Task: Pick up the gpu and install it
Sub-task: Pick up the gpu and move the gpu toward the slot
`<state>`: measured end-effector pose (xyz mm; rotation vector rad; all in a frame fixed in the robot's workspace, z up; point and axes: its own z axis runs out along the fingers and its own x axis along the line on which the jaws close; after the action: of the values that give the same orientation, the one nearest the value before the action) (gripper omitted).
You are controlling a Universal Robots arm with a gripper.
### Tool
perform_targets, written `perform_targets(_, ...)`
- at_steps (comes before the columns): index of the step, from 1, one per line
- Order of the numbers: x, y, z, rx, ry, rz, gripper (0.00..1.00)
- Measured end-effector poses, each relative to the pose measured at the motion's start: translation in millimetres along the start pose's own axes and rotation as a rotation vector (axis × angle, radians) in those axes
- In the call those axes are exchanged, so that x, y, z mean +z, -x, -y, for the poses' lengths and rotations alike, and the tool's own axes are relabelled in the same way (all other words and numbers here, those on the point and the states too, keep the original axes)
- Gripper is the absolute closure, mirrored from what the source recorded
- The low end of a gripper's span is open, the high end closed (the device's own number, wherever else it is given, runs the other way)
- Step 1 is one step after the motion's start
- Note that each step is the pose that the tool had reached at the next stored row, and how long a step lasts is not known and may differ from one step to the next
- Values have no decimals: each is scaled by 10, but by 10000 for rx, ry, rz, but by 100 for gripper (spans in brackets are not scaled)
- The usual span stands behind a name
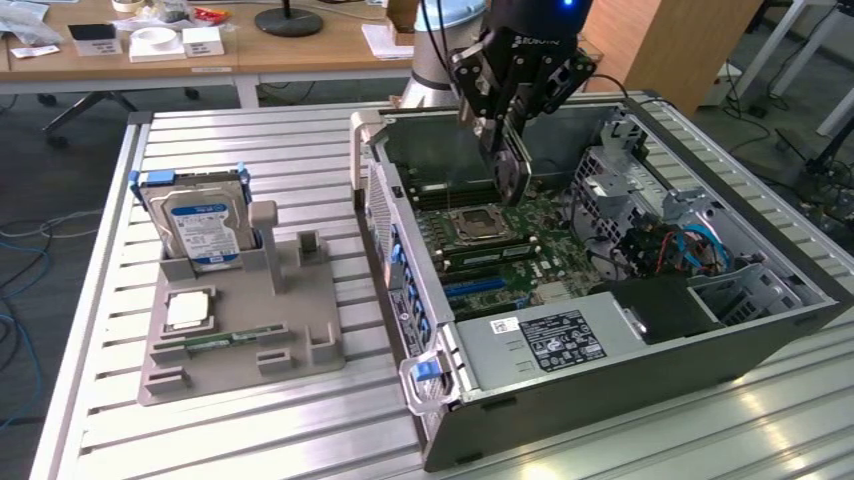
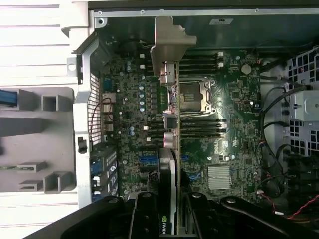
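My gripper (image 1: 505, 125) hangs over the open computer case (image 1: 667, 120), shut on the gpu (image 1: 509, 170). The card is a thin dark board that hangs on edge from the fingers, its lower end still well above the green motherboard (image 1: 534, 245) near the processor socket (image 1: 477, 224). In the wrist view the gpu (image 2: 171, 164) runs edge-on from between my fingers (image 2: 145, 214) out over the motherboard (image 2: 229, 144). Its silver end bracket (image 2: 169, 45) points at the case's rear wall, and a green logo shows on the card close to my gripper (image 2: 170, 221).
At the exterior view's left, a grey parts holder (image 1: 240, 340) on the slatted metal table (image 1: 267, 150) carries a silver hard drive with a blue label (image 1: 203, 228), a processor chip (image 1: 187, 310) and a slim green memory stick (image 1: 227, 340). Drive bays and cables (image 1: 681, 245) crowd the case's right side.
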<state>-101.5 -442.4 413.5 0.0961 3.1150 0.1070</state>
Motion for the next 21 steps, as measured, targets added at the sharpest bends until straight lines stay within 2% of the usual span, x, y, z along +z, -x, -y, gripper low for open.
perform_targets(8, 3, 120, -7, 0, 0, 0, 73)
perform_targets(21, 10, 408, -25, 1, -1, 0, 73)
